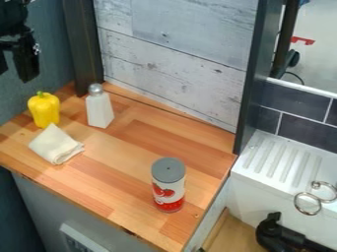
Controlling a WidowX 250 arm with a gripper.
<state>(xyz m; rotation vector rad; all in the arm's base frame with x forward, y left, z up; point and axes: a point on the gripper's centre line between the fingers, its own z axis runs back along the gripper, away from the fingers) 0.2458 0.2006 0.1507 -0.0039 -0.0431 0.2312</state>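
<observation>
Gripper: up at the upper left I had the black two-finger gripper (10,61), jaws parted, nothing between them, over to one side of the counter!
Pepper: nearest it stood the glossy yellow toy pepper (44,110), at the wooden counter's (125,162) left end; I judged its rounded sides called for a centred, level, gentle squeeze.
Cloth: the folded cream cloth (55,144) lay close in front, so fingertips had to come down clear of it.
Shaker: the white, grey-capped shaker (100,110) stood beside, easily tipped, I reckoned.
Can: red-and-white label with round red shapes, grey lid (168,170); no wording legible to me.
</observation>
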